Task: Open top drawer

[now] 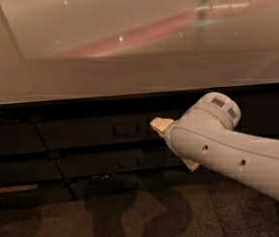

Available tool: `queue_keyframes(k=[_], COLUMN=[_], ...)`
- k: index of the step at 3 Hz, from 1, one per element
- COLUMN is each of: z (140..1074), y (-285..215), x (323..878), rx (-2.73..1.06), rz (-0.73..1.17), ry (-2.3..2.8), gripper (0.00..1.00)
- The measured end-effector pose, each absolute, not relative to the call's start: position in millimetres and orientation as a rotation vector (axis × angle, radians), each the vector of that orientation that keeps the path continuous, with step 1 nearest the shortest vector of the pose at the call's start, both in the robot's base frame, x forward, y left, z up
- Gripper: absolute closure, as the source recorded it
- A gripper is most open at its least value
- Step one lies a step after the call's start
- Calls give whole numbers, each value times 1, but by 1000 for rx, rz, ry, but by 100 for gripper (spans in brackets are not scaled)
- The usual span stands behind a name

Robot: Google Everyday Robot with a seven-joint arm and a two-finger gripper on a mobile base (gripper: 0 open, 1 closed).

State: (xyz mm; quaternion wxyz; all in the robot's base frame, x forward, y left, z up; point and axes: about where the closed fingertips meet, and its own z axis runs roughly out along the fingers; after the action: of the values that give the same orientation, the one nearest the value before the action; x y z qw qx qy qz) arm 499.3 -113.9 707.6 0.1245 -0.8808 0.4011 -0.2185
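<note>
The top drawer (85,133) is a dark front just under the counter edge, and it looks closed. Its small dark loop handle (125,129) sits at its centre. My gripper (160,126) reaches in from the right on a white arm (227,152). Its beige tip is level with the handle, just to the right of it and close to the drawer front. I see no contact with the handle. The white wrist hides most of the gripper.
A pale glossy countertop (129,58) overhangs the drawers. A second dark drawer (104,164) with a similar handle lies below the top one. More dark fronts (11,142) are at the left. Dark carpet (129,216) covers the floor in front.
</note>
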Motion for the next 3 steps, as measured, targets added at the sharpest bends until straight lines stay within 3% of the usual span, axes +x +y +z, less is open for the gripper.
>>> queue_keyframes(k=[1,3], z=[717,715], y=[-141,-145], x=[534,533], rx=[-2513,-2443], rz=[-606,-544], ry=[1259,1311], gripper=[0,0])
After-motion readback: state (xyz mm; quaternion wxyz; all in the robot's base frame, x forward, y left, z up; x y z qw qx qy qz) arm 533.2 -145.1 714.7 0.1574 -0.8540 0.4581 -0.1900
